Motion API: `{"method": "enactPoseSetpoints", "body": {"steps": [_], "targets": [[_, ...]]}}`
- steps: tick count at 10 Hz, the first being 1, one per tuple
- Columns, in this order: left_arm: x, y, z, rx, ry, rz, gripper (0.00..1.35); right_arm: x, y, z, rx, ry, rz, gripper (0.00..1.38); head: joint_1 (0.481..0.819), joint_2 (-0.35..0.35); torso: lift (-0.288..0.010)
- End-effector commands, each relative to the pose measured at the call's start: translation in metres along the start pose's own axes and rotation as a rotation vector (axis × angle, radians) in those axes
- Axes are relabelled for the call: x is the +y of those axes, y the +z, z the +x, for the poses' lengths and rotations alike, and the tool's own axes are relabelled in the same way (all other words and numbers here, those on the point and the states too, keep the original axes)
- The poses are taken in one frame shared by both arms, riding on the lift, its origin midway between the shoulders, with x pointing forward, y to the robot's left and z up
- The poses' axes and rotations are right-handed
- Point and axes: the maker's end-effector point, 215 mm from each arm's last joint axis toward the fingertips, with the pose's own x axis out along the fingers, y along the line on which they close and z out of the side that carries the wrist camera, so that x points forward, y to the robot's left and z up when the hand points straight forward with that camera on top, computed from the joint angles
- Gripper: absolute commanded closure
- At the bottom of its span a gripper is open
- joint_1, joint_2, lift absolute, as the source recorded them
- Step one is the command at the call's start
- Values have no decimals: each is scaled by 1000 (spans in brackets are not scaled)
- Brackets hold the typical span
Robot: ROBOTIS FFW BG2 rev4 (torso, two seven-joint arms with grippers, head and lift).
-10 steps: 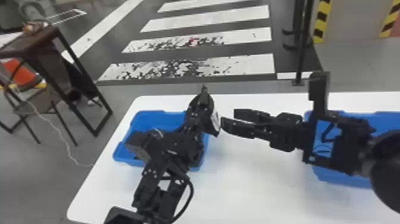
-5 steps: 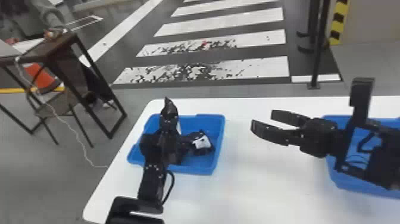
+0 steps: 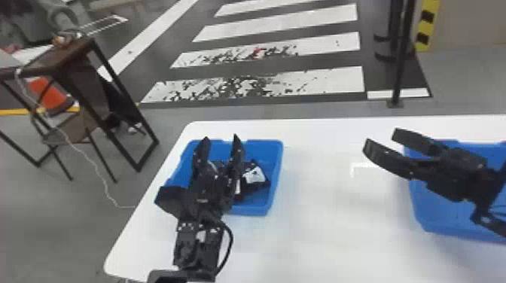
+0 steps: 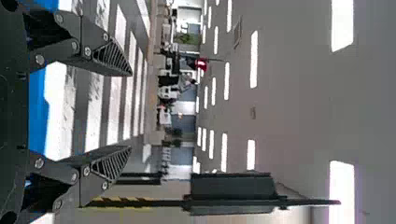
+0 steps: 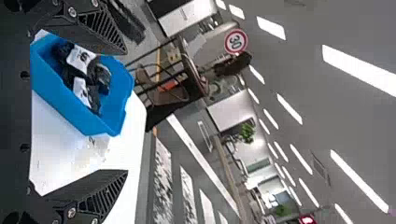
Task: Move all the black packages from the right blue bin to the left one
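My left gripper point(image 3: 219, 150) stands open over the left blue bin point(image 3: 276, 177), its fingers apart with nothing between them. Black packages with white labels point(image 3: 255, 177) lie in that bin, partly hidden by the arm. In the left wrist view the left gripper point(image 4: 130, 111) is likewise empty. Over the far-left corner of the right blue bin point(image 3: 433, 222) is my right gripper point(image 3: 380, 141), open and pointing left; the arm covers much of that bin's inside. The right wrist view has the right gripper point(image 5: 126, 112) spread wide, and beyond it the left bin point(image 5: 60, 105) holding several black packages point(image 5: 84, 65).
Both bins stand on a white table point(image 3: 320, 225), with bare tabletop between them. Behind and to the left are a brown desk point(image 3: 56, 62) and a chair on the floor. A black post point(image 3: 401, 60) rises beyond the table's far edge.
The left gripper has opened and swung left, away from the right one, and a labelled package now shows in the left bin. The right gripper has shifted right, and the head view has shifted.
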Motion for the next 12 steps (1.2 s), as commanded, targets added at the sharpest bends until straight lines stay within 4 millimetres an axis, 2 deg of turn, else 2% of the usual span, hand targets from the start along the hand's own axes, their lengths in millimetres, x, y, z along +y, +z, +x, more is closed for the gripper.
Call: {"method": "enactPoseSetpoints", "body": {"steps": [1,2,3,4,6,7,9,10,11,12], "targets": [[-37,32,-15,-42,-40,-172,116,-19,19,-33,-88,-83,-42,125,695,286,-140],[-49,43,-25,-31,-65,-171,116,-30,25,-58,-110,-162,-96,125,695,233,-140],[-56,54,-41,-32,-82,-131,116,-31,31,-83,-140,-243,-152,130,695,206,-140],[-63,55,-54,-20,-101,-59,116,-31,26,-112,-129,-333,-199,130,695,159,-140],[-69,36,-67,40,-123,13,116,-25,18,-154,-112,-458,-269,131,695,94,-140],[-62,26,-75,75,-111,38,116,-22,23,-172,-107,-517,-323,131,695,69,-140],[-50,19,-91,133,-82,76,116,-30,3,-207,-74,-595,-331,131,695,48,-140],[-45,4,-98,189,-72,63,116,-30,-6,-222,-61,-621,-318,131,695,38,-140],[-49,-5,-101,224,-73,37,116,-31,-8,-230,-61,-637,-309,131,695,29,-140],[-53,-1,-99,215,-80,30,116,-31,-9,-230,-58,-637,-309,131,695,16,-140]]}}
